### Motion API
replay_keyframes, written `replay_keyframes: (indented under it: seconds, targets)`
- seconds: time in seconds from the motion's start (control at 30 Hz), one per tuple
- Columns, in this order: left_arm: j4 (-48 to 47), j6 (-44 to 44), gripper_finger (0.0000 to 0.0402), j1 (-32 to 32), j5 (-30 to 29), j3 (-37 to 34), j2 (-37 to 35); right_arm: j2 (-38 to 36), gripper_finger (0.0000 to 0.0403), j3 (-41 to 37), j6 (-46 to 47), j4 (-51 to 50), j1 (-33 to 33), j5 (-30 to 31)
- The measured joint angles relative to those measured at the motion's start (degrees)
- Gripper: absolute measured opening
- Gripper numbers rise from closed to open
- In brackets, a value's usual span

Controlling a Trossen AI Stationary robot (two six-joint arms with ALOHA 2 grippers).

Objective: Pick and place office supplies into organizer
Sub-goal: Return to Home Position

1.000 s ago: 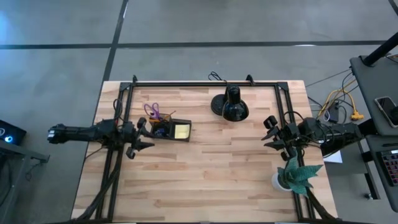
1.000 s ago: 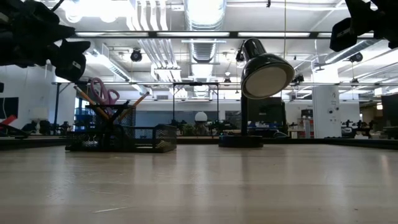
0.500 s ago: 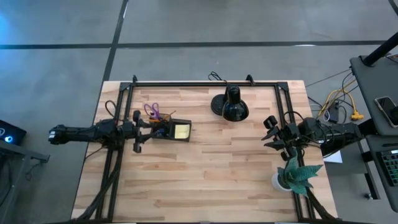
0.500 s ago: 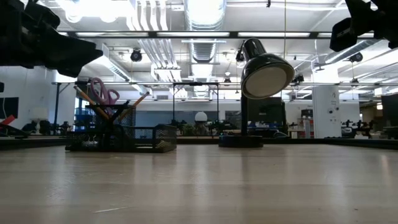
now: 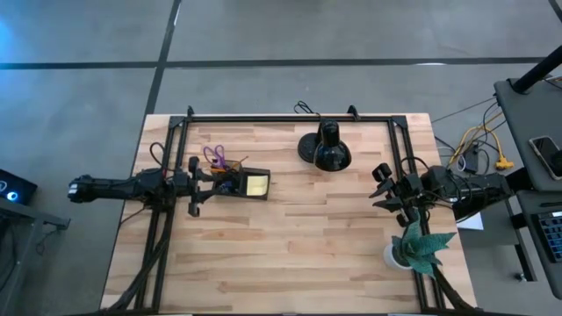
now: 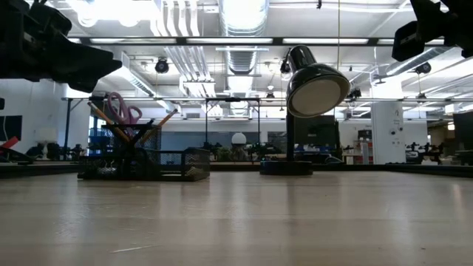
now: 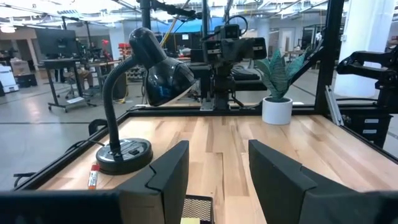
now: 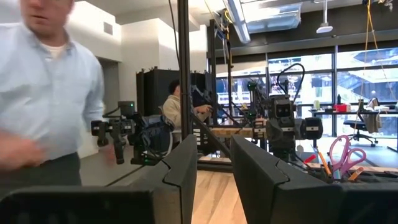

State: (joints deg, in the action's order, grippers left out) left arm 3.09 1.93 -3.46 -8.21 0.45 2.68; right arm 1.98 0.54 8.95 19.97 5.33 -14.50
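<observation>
The organizer (image 5: 237,183), a small black mesh box, stands on the table left of centre. It holds a yellow sticky-note pad (image 5: 256,185), purple-handled scissors (image 5: 215,158) and pencils upright (image 6: 118,129). My left gripper (image 5: 209,185) hovers open just left of the organizer, raised above the table (image 6: 81,63). In the left wrist view its fingers (image 7: 165,180) frame the organizer's mesh corner (image 7: 198,208) without touching it. My right gripper (image 5: 379,187) waits open near the right edge, held high (image 6: 421,29).
A black dome-shaped lamp (image 5: 325,149) stands near the far edge at centre. A green plant in a white pot (image 5: 413,250) sits at the near right. Bare wood lies across the table's middle and near side (image 5: 290,254). A person in a light shirt (image 8: 50,93) stands off the table's near side.
My left gripper has turned and moved a little toward the table's far side, then kept still. It stays open. Nothing on the table has moved.
</observation>
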Motion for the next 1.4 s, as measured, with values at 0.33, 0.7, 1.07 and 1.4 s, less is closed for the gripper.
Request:
replay_keyframes:
  seconds: [0.33,0.7,1.07,1.4]
  targets:
    - [0.08,0.0,0.0148,0.0,0.0,0.02,0.2,0.0,0.0091,0.0,0.0,0.02,0.01,0.0]
    - [0.03,0.0,0.0148,0.0,0.01,0.02,0.29,0.0,0.0091,0.0,-0.52,0.0,-0.02,0.88]
    - [0.0,0.0,0.0148,0.0,0.0,0.02,0.2,0.76,0.0091,0.07,-15.43,0.09,-0.08,21.75]
    - [0.05,-0.02,0.0148,0.0,0.01,0.02,0.2,-0.49,0.0091,0.07,-12.39,0.12,-0.1,22.01]
